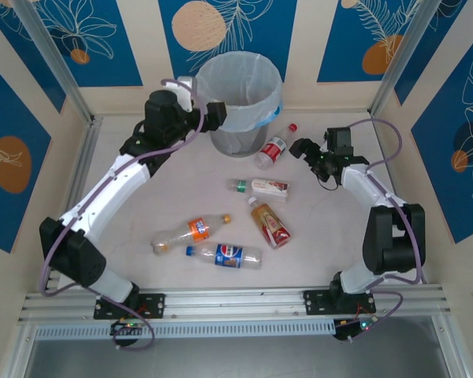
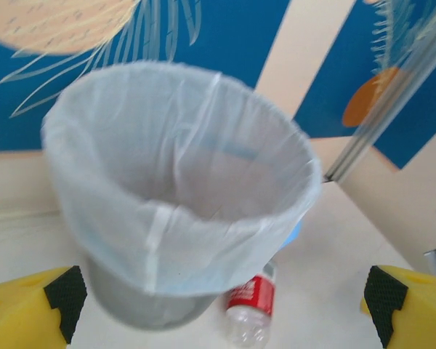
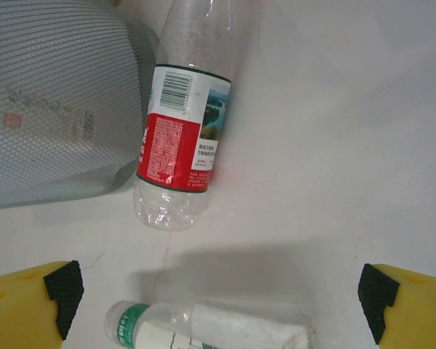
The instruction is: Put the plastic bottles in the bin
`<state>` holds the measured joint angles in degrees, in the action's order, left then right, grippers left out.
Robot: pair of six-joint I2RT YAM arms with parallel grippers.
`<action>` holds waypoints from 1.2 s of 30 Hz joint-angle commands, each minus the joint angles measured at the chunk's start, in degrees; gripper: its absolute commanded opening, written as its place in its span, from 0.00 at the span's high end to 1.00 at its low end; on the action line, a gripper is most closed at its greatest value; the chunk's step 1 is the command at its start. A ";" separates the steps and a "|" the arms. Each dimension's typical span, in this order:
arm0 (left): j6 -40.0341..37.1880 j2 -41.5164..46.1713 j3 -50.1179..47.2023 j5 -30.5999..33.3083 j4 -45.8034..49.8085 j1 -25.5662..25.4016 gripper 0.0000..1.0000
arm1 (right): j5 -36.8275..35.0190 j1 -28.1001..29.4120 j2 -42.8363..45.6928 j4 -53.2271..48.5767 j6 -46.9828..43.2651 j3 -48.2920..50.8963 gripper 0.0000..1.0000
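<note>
The bin [image 1: 230,140], grey mesh lined with a white bag, stands at the back centre. My left gripper [image 1: 215,115] hovers open at its left rim; in the left wrist view the bin [image 2: 167,240] sits just ahead of the wide-apart jaws [image 2: 225,299], nothing between them. A red-label bottle [image 1: 273,150] lies against the bin's right side. My right gripper [image 1: 300,147] is open just right of it. In the right wrist view that bottle [image 3: 182,131] lies ahead of the open jaws [image 3: 219,292], and a green-capped bottle [image 3: 203,331] lies close below.
More bottles lie on the table: green-capped with a white label [image 1: 260,187], brown-label [image 1: 270,224], orange-label [image 1: 183,234], blue-label [image 1: 225,254]. Aluminium frame posts [image 1: 390,71] and patterned walls close in the back and sides.
</note>
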<state>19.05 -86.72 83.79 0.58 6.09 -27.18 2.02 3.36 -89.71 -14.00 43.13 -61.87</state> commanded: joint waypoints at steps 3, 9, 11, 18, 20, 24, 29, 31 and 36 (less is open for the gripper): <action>3.26 4.93 -10.89 10.87 -2.39 1.84 0.01 | 4.45 0.12 -5.67 1.61 3.61 -5.39 0.00; 6.32 9.04 -19.43 16.31 0.84 5.68 0.00 | 5.87 0.15 -12.97 2.13 5.73 -10.90 0.00; 7.32 10.75 -22.72 16.60 0.55 6.65 0.01 | 6.59 0.24 -15.95 1.23 5.96 -14.43 0.01; 8.29 14.47 -30.91 18.33 -0.21 8.66 0.00 | 9.05 0.16 -26.52 -2.53 8.14 -26.70 0.01; 6.97 14.43 -31.06 17.73 0.26 9.03 0.01 | 9.05 0.29 -28.73 -4.19 7.93 -30.01 0.00; 5.73 14.48 -30.84 18.40 1.99 9.55 0.01 | 8.02 0.75 -32.53 -5.90 9.50 -34.42 0.00; 6.15 14.79 -31.58 18.34 2.56 10.01 0.01 | 0.01 2.54 -36.28 -9.01 10.23 -38.82 0.00; 5.65 14.71 -31.58 18.30 3.08 10.28 0.01 | -2.65 3.31 -37.75 -11.09 9.40 -41.05 0.00; 3.99 15.08 -31.65 16.38 3.75 11.07 0.01 | -0.36 4.19 -41.20 -13.46 7.34 -45.88 0.04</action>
<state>24.91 -73.17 52.73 17.74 8.64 -17.21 1.65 7.01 -129.36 -23.92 51.46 -104.62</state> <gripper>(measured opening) 0.994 0.966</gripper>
